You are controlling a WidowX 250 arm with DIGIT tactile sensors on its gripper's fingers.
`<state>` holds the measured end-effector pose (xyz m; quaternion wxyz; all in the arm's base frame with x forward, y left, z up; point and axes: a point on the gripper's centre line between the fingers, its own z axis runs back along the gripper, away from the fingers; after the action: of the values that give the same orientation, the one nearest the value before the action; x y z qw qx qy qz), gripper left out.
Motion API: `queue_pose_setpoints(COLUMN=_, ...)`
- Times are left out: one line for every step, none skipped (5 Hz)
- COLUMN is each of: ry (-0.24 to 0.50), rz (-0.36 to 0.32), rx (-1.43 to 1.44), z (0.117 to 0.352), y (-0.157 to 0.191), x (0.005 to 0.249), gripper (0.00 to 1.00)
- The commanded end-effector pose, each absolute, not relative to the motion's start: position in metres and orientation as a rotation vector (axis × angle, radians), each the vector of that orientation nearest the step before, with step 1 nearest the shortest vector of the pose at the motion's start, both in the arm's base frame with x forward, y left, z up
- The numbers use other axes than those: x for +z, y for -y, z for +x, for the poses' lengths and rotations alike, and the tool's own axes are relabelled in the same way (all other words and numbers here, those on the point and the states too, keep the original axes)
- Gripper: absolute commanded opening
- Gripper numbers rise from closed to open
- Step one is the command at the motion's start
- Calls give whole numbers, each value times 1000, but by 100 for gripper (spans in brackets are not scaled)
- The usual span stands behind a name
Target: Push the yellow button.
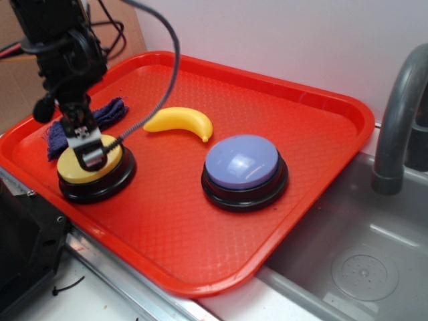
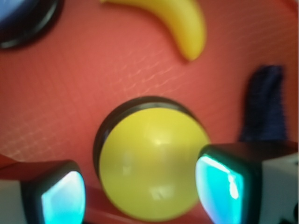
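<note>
A wide red plastic tray (image 1: 321,120) with a textured floor is seen resting on the counter beside a grey sink basin (image 1: 361,267) and its dull grey faucet (image 1: 398,114). On the tray, toward its middle, a round push button with a lilac-blue domed top on a black base (image 1: 242,167) is set, and well apart from it, near the tray's left front edge, the round push button with a domed matte yellow top on a wider black base (image 1: 100,175) is found. Between and behind them a small yellow plastic banana (image 1: 179,123) is laid, and a crumpled dark blue cloth (image 1: 107,115) is seen just behind the yellow button.

The black robot gripper (image 1: 87,150) is held directly over the yellow button, its tip appearing to touch the dome, though contact cannot be confirmed from the exterior view. In the wrist view the two fingers (image 2: 224,186) are shown spread to either side of the yellow dome; the jaws are parted widely and nothing is gripped.

The pressing step is judged to be in hand: alignment is done, and the press itself is about to be made or just begun. A straight downward push is called for next, kept centred so the tip is not slid off the rounded top.
</note>
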<state>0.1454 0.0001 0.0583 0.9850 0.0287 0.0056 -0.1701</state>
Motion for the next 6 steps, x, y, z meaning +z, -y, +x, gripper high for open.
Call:
queue_pose_setpoints(ry=-35, rz=55, rx=-335, z=154, y=0, x=40, gripper=100)
queue_pose_setpoints(ry=-22, rz=54, rx=-333, z=154, y=1, x=47, gripper=100)
queue_pose_setpoints(ry=-9, rz=42, rx=-292, z=161, y=3, x=77, gripper=100)
queue_pose_setpoints(ry=15, rz=26, rx=-235, z=169, y=2, x=107, gripper=100)
queue_pose_setpoints(ry=1, rz=22, rx=-191, z=177, y=0, x=125, gripper=100)
queue_pose_setpoints(ry=-3, rz=19, rx=-189, z=179, y=0, x=129, gripper=100)
